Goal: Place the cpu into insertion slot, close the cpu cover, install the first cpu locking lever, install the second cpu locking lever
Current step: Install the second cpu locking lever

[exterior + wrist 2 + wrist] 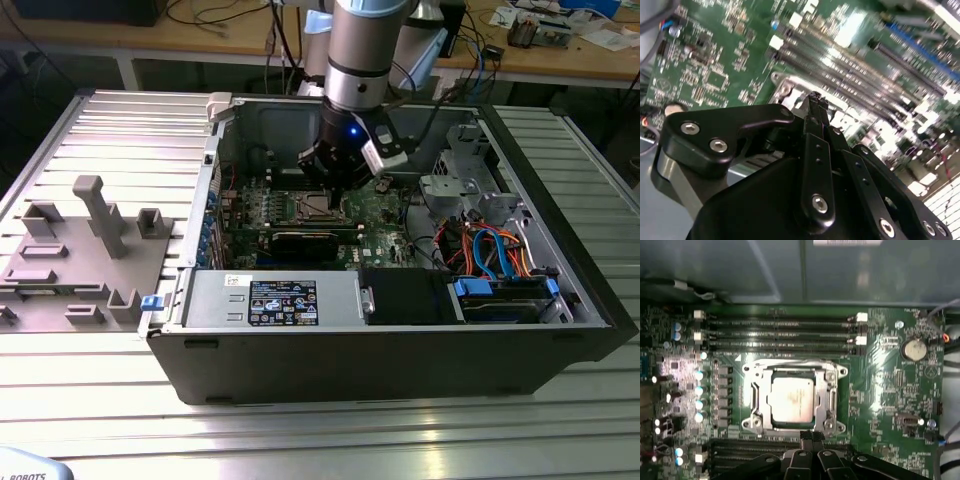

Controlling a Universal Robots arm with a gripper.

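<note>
Open desktop computer case point(400, 350) lying on a ribbed metal table point(120, 130), arm reaching down into it over the green motherboard point(890, 390). Gripper point(812, 436) just at the near edge of the socket, fingers point(816, 112) pressed together into one narrow tip — closed on nothing visible. In the first wrist view, cpu point(792, 398) already seated in the insertion slot point(756, 405), dull silver top facing up, sitting flat and square. Cpu cover point(830, 374) down around the chip, its window framing the metal top. Locking levers hard to make out along the frame — latched or not, cannot tell. Memory slots point(780, 332) running along the far side of the socket, more beside the fingertips. Grey plastic fixture point(85, 250) on the table at the exterior view's left, right beside the case.
</note>
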